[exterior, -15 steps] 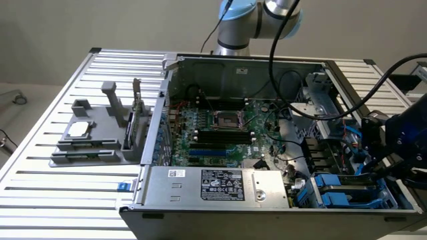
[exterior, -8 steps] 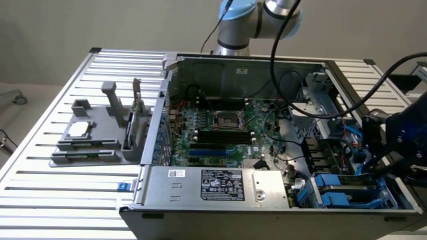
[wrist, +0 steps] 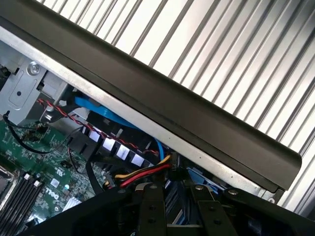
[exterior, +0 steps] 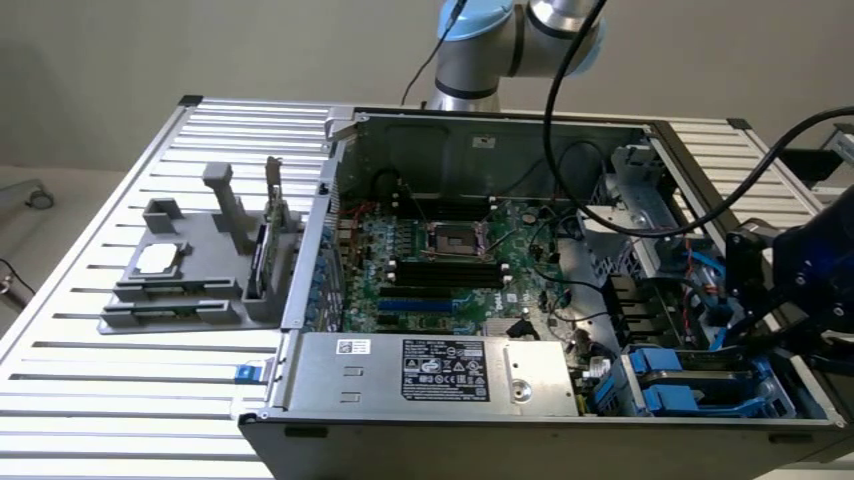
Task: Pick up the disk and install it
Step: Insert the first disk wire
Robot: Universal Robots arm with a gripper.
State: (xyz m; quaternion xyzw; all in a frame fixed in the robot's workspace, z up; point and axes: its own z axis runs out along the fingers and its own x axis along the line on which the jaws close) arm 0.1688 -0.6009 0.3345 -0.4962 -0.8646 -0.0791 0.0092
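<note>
Pincer of mine hovers by the blue drive bay inside the computer case; whether it grips the disk I cannot tell, so installing looks unfinished.

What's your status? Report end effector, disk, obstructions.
End effector about level with the computer case's top rim. Disk, blue-railed, standing on edge beneath it at the case's corner. Red-yellow cables close alongside.
</note>
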